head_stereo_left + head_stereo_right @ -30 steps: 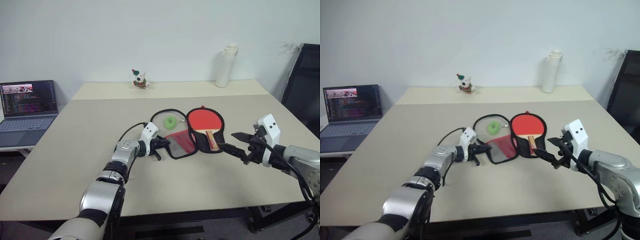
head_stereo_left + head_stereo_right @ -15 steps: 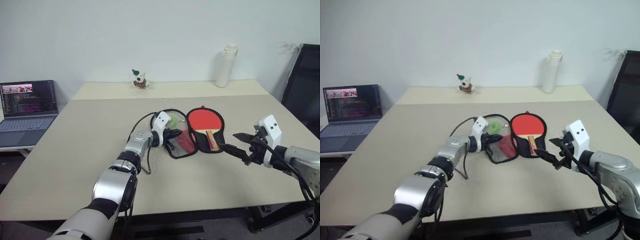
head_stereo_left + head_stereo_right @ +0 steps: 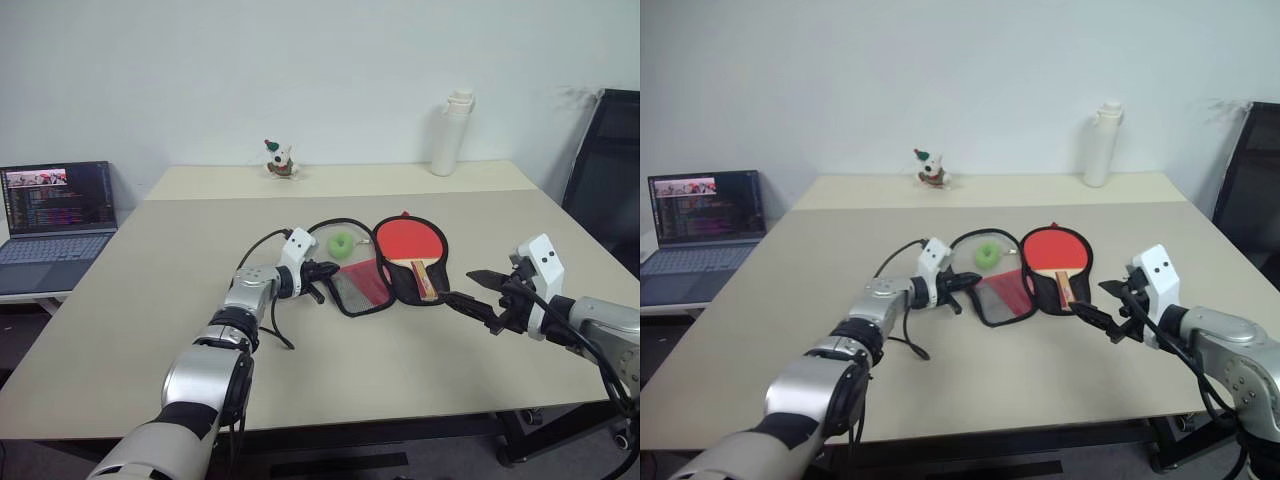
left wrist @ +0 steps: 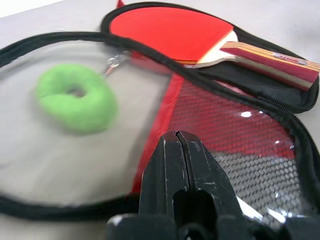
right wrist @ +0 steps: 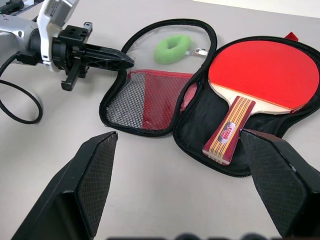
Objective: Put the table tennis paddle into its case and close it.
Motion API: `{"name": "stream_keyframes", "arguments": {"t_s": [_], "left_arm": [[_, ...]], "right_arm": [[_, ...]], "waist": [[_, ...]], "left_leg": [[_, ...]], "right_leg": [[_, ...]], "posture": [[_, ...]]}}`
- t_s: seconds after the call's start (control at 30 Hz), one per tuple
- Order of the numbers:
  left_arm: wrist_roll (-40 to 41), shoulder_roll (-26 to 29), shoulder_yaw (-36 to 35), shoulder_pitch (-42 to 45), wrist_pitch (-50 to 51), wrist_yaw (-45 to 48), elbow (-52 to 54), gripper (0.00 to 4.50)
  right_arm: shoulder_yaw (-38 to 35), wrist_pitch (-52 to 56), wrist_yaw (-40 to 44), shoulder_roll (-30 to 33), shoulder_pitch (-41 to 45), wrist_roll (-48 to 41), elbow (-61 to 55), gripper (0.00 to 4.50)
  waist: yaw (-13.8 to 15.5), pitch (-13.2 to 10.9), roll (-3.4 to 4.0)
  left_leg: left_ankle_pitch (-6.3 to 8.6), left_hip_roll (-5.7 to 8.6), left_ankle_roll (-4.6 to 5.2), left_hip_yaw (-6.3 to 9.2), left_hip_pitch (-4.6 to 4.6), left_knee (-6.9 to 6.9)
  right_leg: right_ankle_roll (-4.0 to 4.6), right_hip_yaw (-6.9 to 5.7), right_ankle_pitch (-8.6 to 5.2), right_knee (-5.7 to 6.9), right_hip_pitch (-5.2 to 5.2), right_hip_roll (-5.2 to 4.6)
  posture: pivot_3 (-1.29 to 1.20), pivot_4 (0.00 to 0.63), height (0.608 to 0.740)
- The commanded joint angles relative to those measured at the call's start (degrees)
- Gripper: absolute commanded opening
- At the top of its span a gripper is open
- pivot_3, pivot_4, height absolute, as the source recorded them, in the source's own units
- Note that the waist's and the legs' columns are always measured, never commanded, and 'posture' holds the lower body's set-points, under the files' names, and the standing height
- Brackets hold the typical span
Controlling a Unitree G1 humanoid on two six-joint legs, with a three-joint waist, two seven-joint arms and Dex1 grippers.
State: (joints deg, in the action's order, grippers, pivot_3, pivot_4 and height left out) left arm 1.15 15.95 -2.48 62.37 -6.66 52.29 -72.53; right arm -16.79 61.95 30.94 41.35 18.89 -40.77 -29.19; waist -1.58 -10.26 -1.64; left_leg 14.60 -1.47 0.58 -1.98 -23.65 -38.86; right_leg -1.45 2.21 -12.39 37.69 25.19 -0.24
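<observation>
The case (image 3: pixel 400 290) lies unzipped and spread flat in the middle of the table. Its right half holds the table tennis paddle (image 3: pixel 408 238), red face up, wooden handle (image 5: pixel 227 130) pointing toward me. The left half has a red mesh pocket (image 4: pixel 235 135), and a green ring (image 3: pixel 341 242) shows in its clear panel. My left gripper (image 3: pixel 328 268) is shut, empty, with its tips at the left half's black zipper rim. My right gripper (image 3: pixel 460 286) hovers open just right of the handle end, touching nothing.
At the table's far edge stand a white bottle (image 3: pixel 452 132) and a small toy figure (image 3: pixel 279 158). An open laptop (image 3: pixel 55 210) sits on a side surface at the left. A black chair (image 3: pixel 610 170) stands at the right. My left arm's cable (image 3: pixel 270 330) loops onto the table.
My left gripper pushed forward over the case's left half, then drew back to its rim, ending a little higher than a second ago. The right gripper held still.
</observation>
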Motion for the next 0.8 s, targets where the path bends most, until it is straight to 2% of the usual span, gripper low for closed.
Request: {"name": "stream_keyframes", "arguments": {"t_s": [0.03, 0.23, 0.63, 0.8], "left_arm": [[0.74, 1.11, -0.53, -1.48, 0.13, 2.20, 2.42, 0.01], [-1.33, 0.47, 1.04, -3.70, -1.17, 0.02, 2.94, 0.01], [-2.52, -2.44, 2.05, -2.92, -1.29, -1.91, 1.81, 0.01], [-2.86, 0.70, 1.99, -3.30, -1.83, -0.81, 1.99, 0.01]], "right_arm": [[-0.77, -1.33, -0.24, 0.44, 0.37, -0.70, -1.59, 4.27], [-0.37, -1.53, -0.32, 0.23, 0.56, -0.71, -1.37, 4.27], [-0.47, -1.14, -0.58, 0.35, 0.29, -0.90, -1.86, 4.27], [-1.57, -0.83, -1.13, 0.58, -0.75, -1.69, -2.78, 4.27]], "waist": [[-0.04, 0.00, 0.00], [-0.01, 0.00, 0.00], [0.07, 0.01, -0.01], [0.10, 0.01, -0.01]], "left_leg": [[0.00, 0.00, 0.00, -0.01, 0.02, 0.00], [0.00, -0.01, 0.00, -0.03, 0.08, 0.00], [0.00, 0.01, 0.00, -0.02, 0.08, -0.02], [0.00, 0.01, 0.00, -0.03, 0.08, -0.03]], "right_leg": [[0.00, 0.01, 0.00, 0.02, 0.00, 0.00], [0.00, 0.04, 0.00, 0.08, 0.00, 0.01], [-0.01, 0.04, 0.00, 0.11, -0.04, -0.04], [0.00, 0.04, 0.00, 0.10, -0.03, -0.05]], "posture": [[0.00, 0.150, 0.740], [0.00, 0.150, 0.740], [0.00, 0.150, 0.740], [0.00, 0.150, 0.740]]}}
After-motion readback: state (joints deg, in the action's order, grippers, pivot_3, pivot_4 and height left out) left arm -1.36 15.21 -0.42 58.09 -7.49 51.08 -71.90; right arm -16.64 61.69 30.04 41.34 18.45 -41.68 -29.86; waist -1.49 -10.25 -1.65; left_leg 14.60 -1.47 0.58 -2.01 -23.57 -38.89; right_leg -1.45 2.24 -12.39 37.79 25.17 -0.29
